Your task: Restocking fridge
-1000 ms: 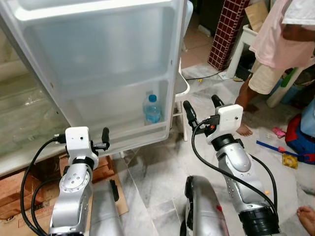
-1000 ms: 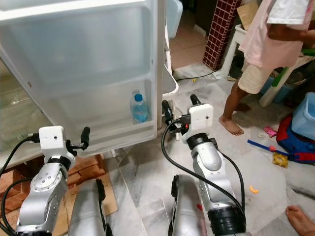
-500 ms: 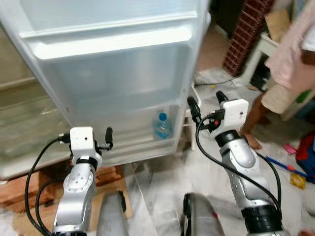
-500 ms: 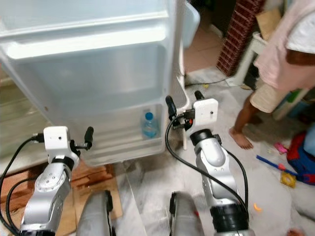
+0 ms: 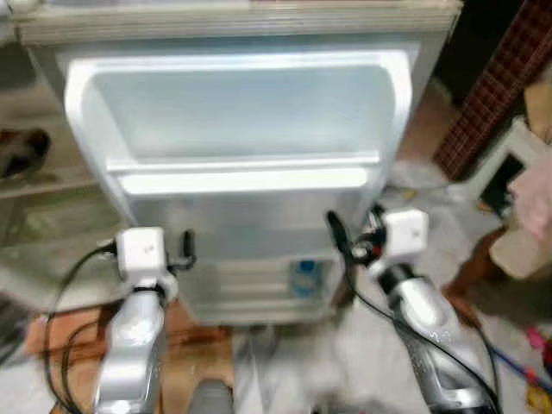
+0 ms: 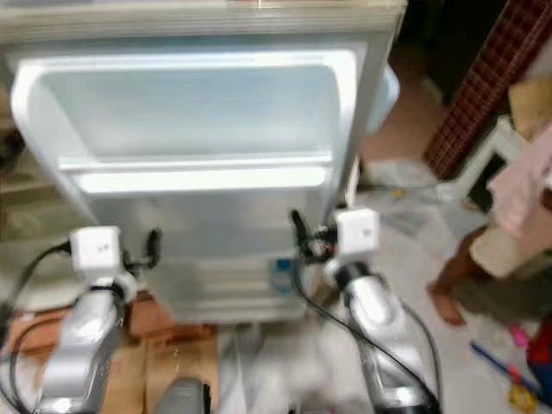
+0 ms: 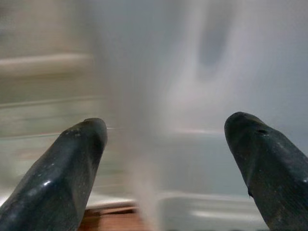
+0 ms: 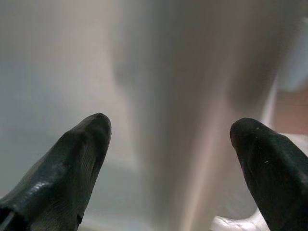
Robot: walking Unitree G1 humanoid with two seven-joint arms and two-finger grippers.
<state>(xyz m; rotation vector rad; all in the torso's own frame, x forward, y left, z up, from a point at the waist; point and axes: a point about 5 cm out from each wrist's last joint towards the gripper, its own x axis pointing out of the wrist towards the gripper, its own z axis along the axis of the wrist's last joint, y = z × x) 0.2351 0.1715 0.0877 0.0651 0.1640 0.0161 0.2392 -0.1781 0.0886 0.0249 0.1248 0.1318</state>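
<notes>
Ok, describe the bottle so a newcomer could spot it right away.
Start at the white fridge door swung open ahead. Drop to its lowest shelf, between the two grippers. The bottle stands there alone: small, clear, with a blue cap, the one coloured spot on the white door.

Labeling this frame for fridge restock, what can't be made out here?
- Water bottle in the lower shelf of the fridge door: motion blur in both eye views, label unreadable.
- Fridge interior, at the left edge: blurred and cut off by the frame.
- Person: cut off by the right edge.
- Wrist views: blurred white surfaces beyond the left tool and right tool, both open.
</notes>
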